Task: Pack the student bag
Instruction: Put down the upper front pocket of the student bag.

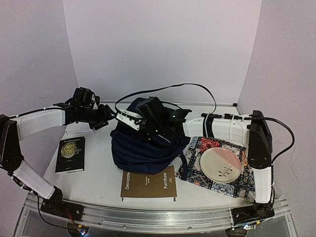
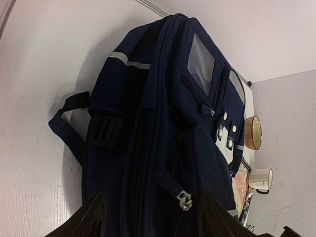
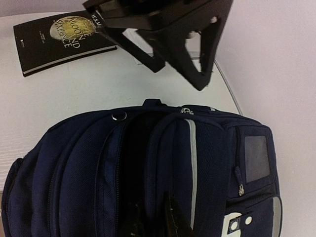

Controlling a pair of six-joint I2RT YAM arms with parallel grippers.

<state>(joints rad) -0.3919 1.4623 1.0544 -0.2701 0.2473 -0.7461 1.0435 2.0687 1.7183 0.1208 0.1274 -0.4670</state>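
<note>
The student bag (image 1: 143, 153), dark navy with white trim, lies in the middle of the table with its main compartment (image 3: 131, 163) unzipped and gaping. My right gripper (image 1: 139, 124) reaches over it from the right. Its dark fingers (image 3: 170, 217) are pinched on the fabric edge beside that opening. My left gripper (image 1: 109, 121) hovers at the bag's left end, open, with nothing between its fingers (image 2: 94, 217). A metal zipper pull (image 2: 184, 200) on the bag (image 2: 163, 98) hangs just ahead of the left gripper (image 2: 153, 222). The left gripper (image 3: 178, 78) also shows above the bag (image 3: 74, 168) in the right wrist view.
A black book (image 1: 70, 154) lies left of the bag, and a brown book (image 1: 148, 183) lies in front of it. A pale plate (image 1: 220, 165) rests on a patterned mat (image 1: 197, 148) to the right. A brown bowl (image 2: 253, 132) and a white mug (image 2: 260, 178) stand to the right of the bag.
</note>
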